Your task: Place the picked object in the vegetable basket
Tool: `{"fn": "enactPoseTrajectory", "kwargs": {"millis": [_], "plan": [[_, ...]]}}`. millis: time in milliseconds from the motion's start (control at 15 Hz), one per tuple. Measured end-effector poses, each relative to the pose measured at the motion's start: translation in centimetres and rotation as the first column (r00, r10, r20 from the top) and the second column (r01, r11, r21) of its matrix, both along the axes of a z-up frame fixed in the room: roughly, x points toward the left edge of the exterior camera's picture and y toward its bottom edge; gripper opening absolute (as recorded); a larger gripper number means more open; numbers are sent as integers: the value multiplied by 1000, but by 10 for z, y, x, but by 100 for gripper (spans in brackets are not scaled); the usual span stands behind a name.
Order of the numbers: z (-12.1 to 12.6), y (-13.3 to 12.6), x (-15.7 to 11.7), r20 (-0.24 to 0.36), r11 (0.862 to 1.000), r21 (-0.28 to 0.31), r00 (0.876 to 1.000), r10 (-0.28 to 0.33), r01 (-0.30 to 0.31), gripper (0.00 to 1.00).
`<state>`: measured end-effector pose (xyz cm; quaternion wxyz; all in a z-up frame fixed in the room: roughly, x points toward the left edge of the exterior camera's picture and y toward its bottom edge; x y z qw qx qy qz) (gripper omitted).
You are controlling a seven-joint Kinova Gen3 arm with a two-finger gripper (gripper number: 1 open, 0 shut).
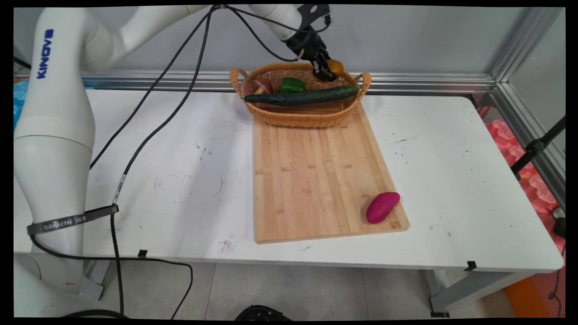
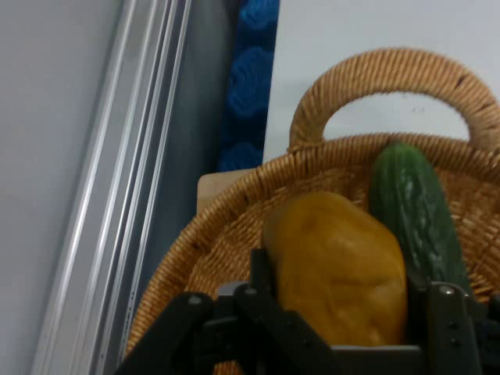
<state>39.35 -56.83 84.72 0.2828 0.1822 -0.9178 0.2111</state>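
My gripper (image 1: 326,72) hangs over the far right end of a wicker basket (image 1: 300,118), shut on a yellow-orange potato (image 1: 335,67). In the hand view the potato (image 2: 340,269) sits between the two fingers (image 2: 262,285), above the basket's rim (image 2: 234,207). A long dark cucumber (image 1: 302,96) lies across the basket and shows beside the potato as the cucumber (image 2: 418,211) in the hand view. A green pepper (image 1: 291,85) and a brownish onion (image 1: 263,85) also lie in the basket.
The basket stands on the far end of a wooden cutting board (image 1: 316,176). A purple sweet potato (image 1: 382,207) lies on the board's near right corner. Black cables (image 1: 149,135) hang over the table's left side. A metal rail (image 1: 429,83) runs along the wall.
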Motion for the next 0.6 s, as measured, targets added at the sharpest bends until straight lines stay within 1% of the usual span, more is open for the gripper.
{"fn": "enactPoseTrajectory", "kwargs": {"millis": [600], "plan": [[-26,-14,10,1,1000,28,1000,8,-8,0]]}}
